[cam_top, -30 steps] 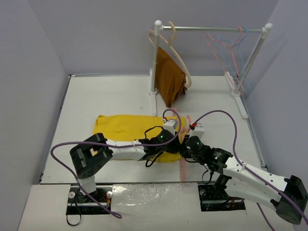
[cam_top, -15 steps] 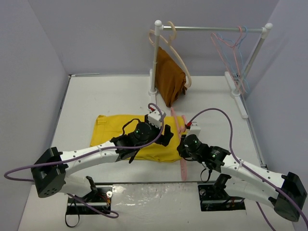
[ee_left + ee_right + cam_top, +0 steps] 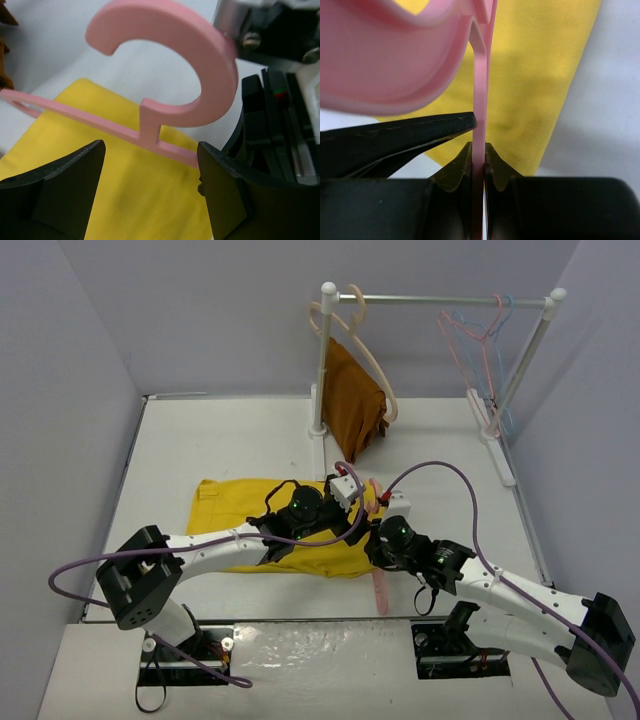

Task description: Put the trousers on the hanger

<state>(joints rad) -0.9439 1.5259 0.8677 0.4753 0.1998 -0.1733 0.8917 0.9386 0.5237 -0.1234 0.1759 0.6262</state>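
A: where are the trousers?
B: trousers (image 3: 235, 502) flat on the surface (image 3: 230, 435), left of centre, long axis left-right. Left arm lies across their near edge.
A: hanger?
B: pink hanger (image 3: 150, 125) is at the right-hand end of the yellow cloth, between the two wrists. From above, the hook shows just past the wrists on the far side. One pink arm runs out over bare surface toward the near edge.
A: who has it?
B: right jaws. Right wrist view: pinched tight on the thin pink bar, both tips against it. Yellow cloth lies beyond the bar.
A: left?
B: left jaws spread wide, gripping nothing. Left wrist view: hook and neck sit in the gap between the black fingers (image 3: 55, 195), with the hook above the tips.
A: any contact on that side?
B: neck is apart from both fingers. The crossbar runs in behind the right-hand finger; touching or not, can't tell from this angle.
A: bar over the cloth or off it?
B: over it. Left wrist view shows yellow under most of the crossbar.
A: rest of the scene?
B: rack (image 3: 440, 300) at the far right. Rust-brown cloth (image 3: 352, 400) hangs from a beige hanger (image 3: 372, 358) by the left post. Two thin hangers (image 3: 494, 325), one pink and one light blue, hang at the right end of the rail. None of them touches the trousers.
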